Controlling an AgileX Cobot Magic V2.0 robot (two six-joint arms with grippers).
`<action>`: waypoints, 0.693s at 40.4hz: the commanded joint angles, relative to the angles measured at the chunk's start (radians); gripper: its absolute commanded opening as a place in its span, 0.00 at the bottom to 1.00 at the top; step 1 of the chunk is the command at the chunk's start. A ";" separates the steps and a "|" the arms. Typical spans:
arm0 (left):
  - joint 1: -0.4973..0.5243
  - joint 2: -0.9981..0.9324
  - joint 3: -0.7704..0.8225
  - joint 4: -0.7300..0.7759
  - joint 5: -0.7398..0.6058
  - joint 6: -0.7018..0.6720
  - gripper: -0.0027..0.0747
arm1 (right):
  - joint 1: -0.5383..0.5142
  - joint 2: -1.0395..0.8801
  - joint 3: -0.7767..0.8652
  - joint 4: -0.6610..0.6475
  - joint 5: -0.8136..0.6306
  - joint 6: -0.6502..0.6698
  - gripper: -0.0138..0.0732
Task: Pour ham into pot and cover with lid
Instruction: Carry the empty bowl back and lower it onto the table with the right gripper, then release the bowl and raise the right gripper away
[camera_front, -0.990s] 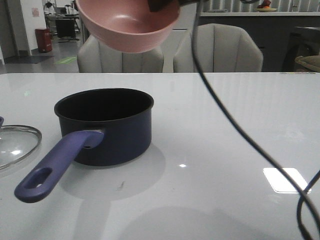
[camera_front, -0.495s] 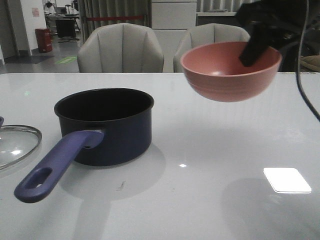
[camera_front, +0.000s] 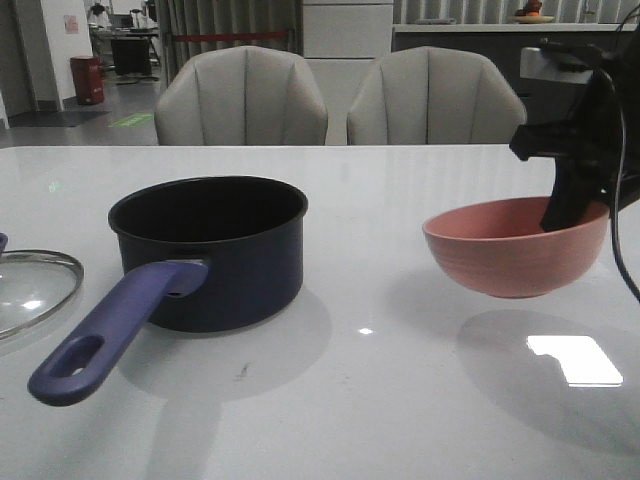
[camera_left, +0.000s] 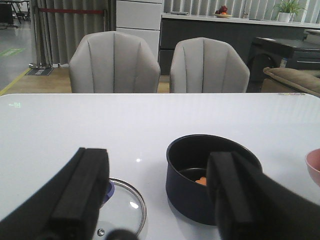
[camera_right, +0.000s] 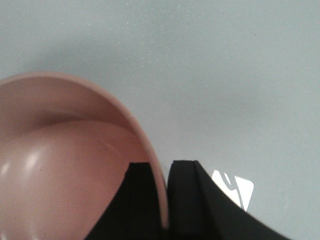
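Bowl (camera_front: 515, 247) now lower, just above table (camera_front: 400, 380), rim pinched in right tool (camera_right: 162, 200); left tool (camera_left: 157, 192) wide.

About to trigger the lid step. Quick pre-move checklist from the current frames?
1. Ham in pot: ok, orange piece on its floor.
2. Pink bowl set down: not ok, right gripper clamps its rim, shadow below suggests it is airborne.
3. Left gripper open and free: ok.
4. Lid reachable: ok, flat on table beside pot.
5. Pot mouth unobstructed: ok.
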 joint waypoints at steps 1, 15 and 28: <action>-0.006 0.012 -0.023 -0.011 -0.081 0.000 0.63 | -0.007 -0.020 -0.029 0.028 -0.068 0.002 0.33; -0.006 0.012 -0.023 -0.011 -0.081 0.000 0.63 | -0.007 -0.001 -0.029 0.029 -0.125 0.002 0.51; -0.006 0.012 -0.023 -0.011 -0.081 0.000 0.63 | -0.008 -0.083 -0.029 -0.049 -0.109 -0.029 0.51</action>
